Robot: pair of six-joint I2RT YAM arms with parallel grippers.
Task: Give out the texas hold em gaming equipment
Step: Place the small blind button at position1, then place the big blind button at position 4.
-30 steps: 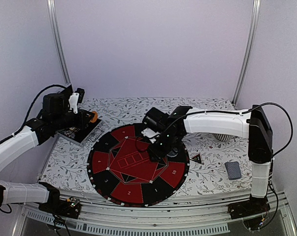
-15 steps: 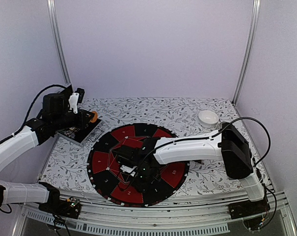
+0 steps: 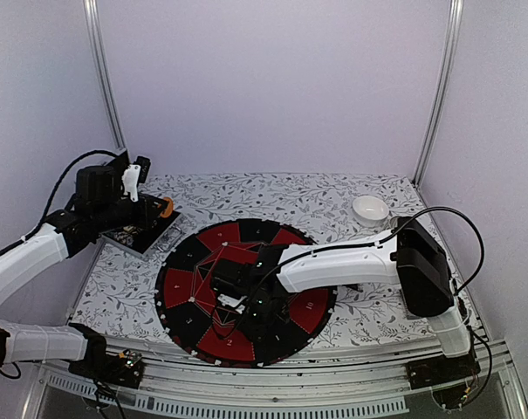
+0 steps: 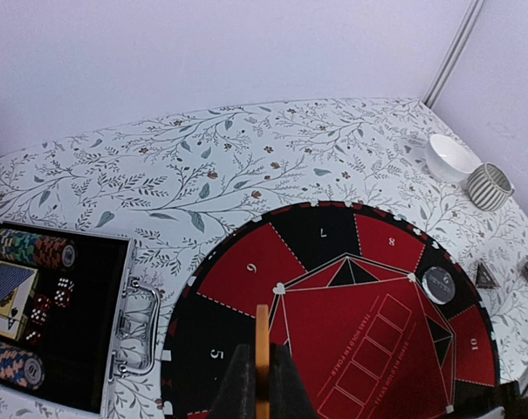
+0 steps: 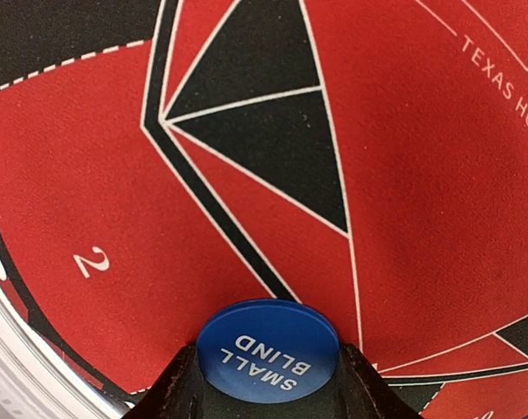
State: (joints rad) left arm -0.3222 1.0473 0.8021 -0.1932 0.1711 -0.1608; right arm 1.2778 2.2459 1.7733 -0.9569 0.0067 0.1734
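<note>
Right end effector [image 5: 265,393] is grasping the blue button [image 5: 268,347] over the mat [image 5: 403,175], right by seat 2 [image 5: 91,260]. I'd guess the next move is to let go of it in the black section beside that seat. Left end effector [image 4: 262,388] is clenched on the orange button [image 4: 262,345] near the case [image 4: 89,367]. Nothing blocks the drop; the bowl [image 4: 451,157] and cup [image 4: 489,186] are well apart from it.

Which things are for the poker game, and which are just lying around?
For the game: round blue "small blind" disc; thin orange disc; stacked striped poker chips; blue-backed playing cards; small black-red triangle marker.
Just lying about: round white bowl; ribbed grey cup.
</note>
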